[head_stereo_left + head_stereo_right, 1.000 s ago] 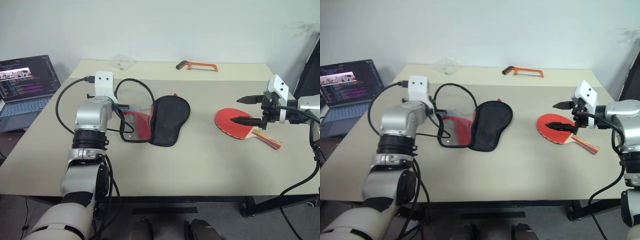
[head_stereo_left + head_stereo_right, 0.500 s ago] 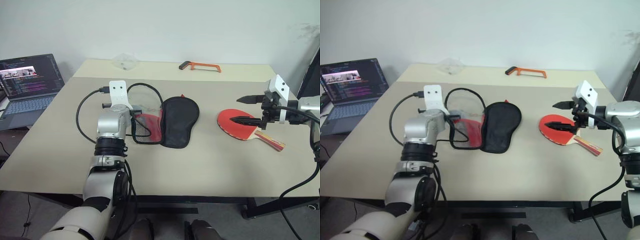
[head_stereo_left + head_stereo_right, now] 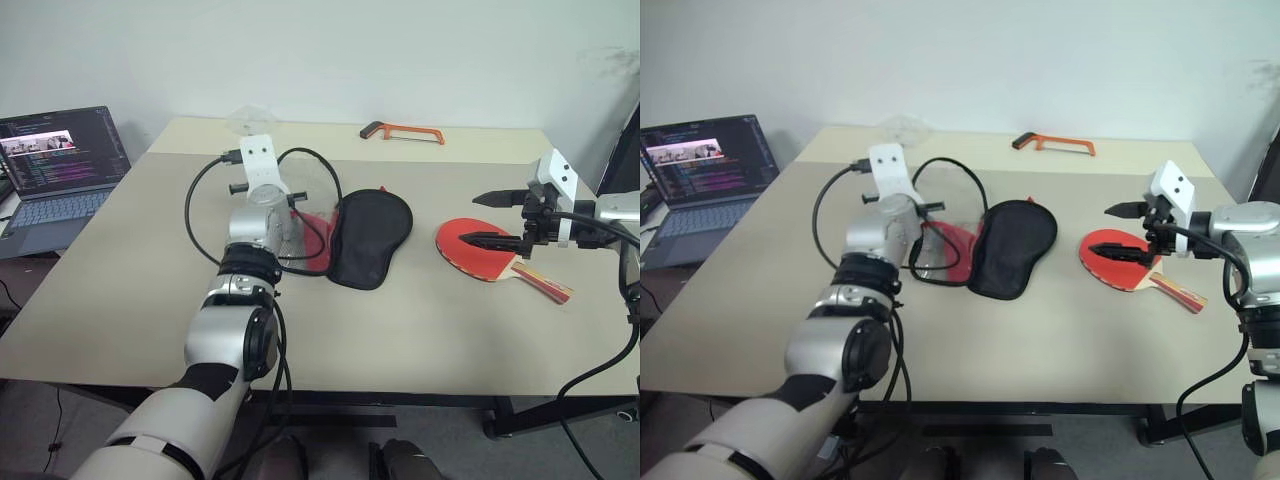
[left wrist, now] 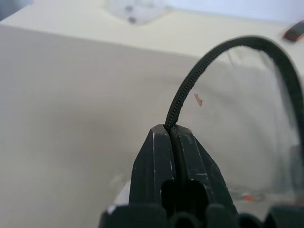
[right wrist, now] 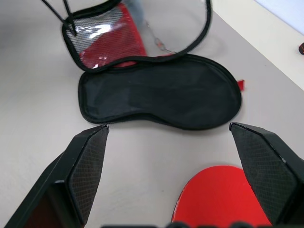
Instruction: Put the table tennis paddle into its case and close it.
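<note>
Beige counter: case lies open mid-counter, L tool clenched on its zip rim. Paddle flat at right, under R tool, jaws spread, empty.

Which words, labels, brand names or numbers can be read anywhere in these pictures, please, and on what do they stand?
Laptop screen: lines of small text, too small to read.
Case: no readable logo or lettering on the sides that show.
Table tennis paddle: no print on its red face.
Orange hacksaw: no marking to be made out.
Nothing can be quoted.
</note>
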`<move>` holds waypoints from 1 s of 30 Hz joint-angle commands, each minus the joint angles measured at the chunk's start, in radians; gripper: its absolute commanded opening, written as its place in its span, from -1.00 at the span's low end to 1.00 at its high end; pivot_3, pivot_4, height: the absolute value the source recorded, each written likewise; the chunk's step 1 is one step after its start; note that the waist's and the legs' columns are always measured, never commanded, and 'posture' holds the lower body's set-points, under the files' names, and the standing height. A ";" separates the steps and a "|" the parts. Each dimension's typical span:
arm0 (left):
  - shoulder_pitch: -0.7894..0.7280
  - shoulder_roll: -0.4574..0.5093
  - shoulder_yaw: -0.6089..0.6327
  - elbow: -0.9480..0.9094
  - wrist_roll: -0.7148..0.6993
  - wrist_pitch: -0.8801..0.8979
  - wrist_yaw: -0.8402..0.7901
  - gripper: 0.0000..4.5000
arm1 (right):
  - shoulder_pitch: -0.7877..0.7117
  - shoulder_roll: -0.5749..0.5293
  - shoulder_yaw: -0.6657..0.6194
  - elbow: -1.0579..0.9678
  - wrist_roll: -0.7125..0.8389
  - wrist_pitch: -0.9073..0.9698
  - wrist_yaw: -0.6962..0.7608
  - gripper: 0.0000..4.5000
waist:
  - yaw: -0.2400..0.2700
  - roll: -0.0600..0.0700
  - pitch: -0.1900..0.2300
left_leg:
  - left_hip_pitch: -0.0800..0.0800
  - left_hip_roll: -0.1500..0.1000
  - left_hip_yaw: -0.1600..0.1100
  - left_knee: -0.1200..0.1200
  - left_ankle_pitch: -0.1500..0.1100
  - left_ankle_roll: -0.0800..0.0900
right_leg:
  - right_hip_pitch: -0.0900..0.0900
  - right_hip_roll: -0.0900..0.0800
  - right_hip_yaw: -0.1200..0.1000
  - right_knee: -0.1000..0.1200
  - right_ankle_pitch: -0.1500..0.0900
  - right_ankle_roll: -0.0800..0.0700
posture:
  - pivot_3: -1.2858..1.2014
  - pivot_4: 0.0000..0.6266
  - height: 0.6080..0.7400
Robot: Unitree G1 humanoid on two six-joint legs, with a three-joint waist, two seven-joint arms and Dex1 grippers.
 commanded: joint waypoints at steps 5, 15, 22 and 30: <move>-0.123 -0.017 0.029 0.180 -0.026 -0.182 0.038 -0.98 | -0.032 -0.010 -0.019 -0.021 0.009 0.001 0.006 1.00 | 0.000 0.000 0.000 | 0.000 0.000 0.000 0.000 0.000 0.000 | 0.000 0.000 -0.001 0.000 0.000 0.000 | 0.03 -0.52 1.00; -0.140 -0.077 0.091 0.283 -0.078 -0.328 0.181 -0.98 | -0.010 -0.024 -0.032 -0.062 0.017 0.026 0.002 1.00 | 0.001 0.000 0.000 | -0.001 0.000 -0.002 0.000 0.000 0.000 | 0.000 0.000 -0.002 0.000 0.000 0.000 | 0.03 -0.52 1.00; -0.152 -0.073 0.131 0.298 -0.107 -0.422 0.273 -0.98 | -0.006 -0.028 -0.037 -0.078 0.018 0.038 -0.001 1.00 | 0.001 0.000 0.000 | -0.001 0.000 -0.002 0.000 0.000 0.000 | 0.000 0.000 -0.002 0.000 0.000 0.000 | 0.03 -0.52 1.00; -0.143 -0.069 0.169 0.297 -0.142 -0.466 0.337 -0.98 | -0.013 -0.027 -0.032 -0.076 0.015 0.039 0.003 1.00 | 0.001 0.000 0.000 | -0.001 0.000 -0.002 0.000 0.000 -0.001 | 0.000 0.000 -0.002 0.000 0.000 0.000 | 0.03 -0.52 1.00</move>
